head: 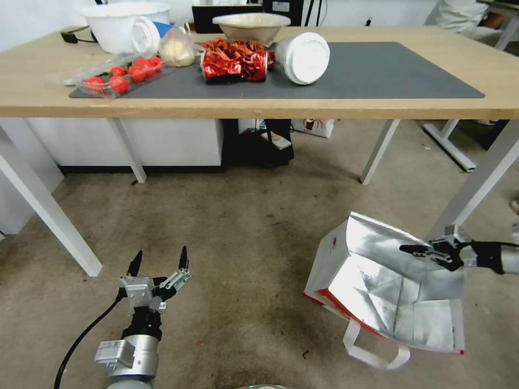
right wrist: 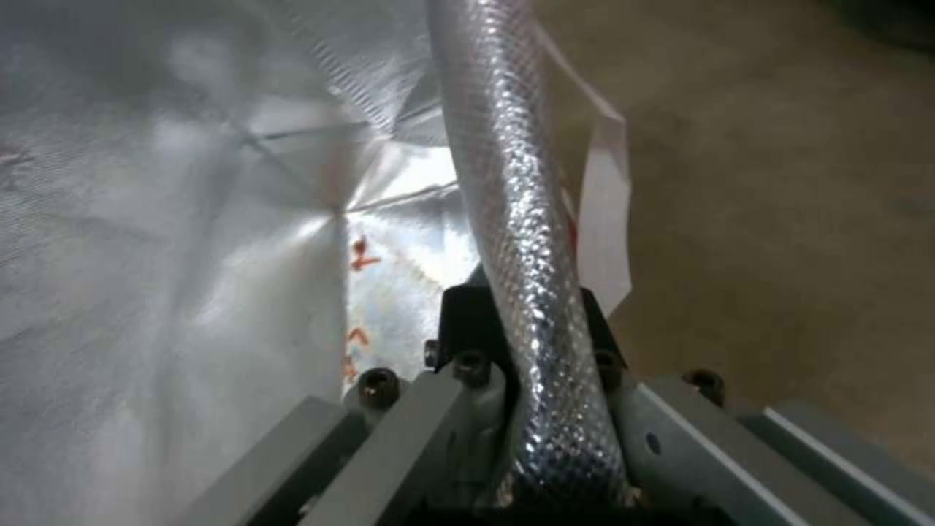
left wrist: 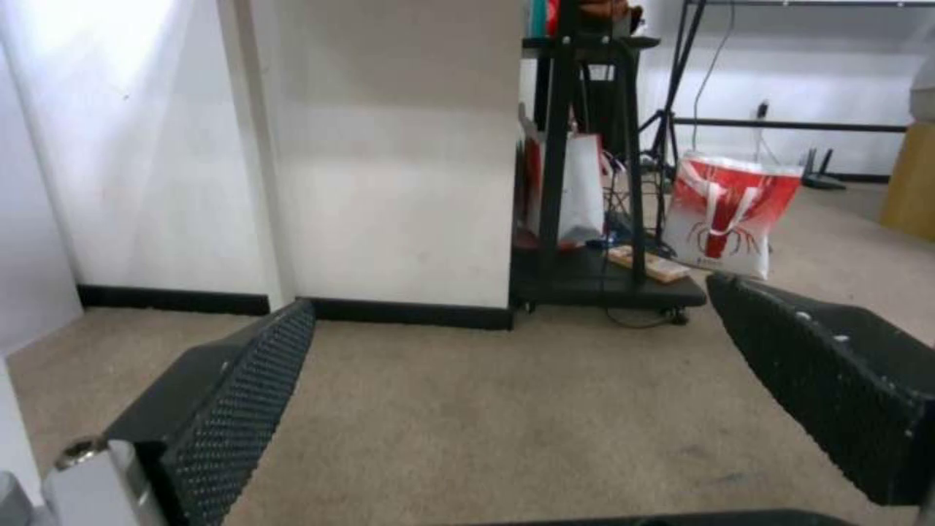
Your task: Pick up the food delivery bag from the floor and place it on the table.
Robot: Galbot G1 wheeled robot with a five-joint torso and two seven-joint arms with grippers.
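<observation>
The food delivery bag lies tipped on the carpet at the right, its open mouth showing silver foil lining, with red edges and a white handle on the floor. My right gripper is at the bag's upper rim, shut on the rim edge; one finger presses along the foil. Over bare carpet at the lower left, my left gripper stands open, pads wide apart and holding nothing. The light-wood table with its dark grey mat spans the view beyond.
On the table's left half sit a red foil snack packet, tomatoes in a clear tray, white bowls and a tipped white cup. White table legs flank the floor. A black cart stands under the table.
</observation>
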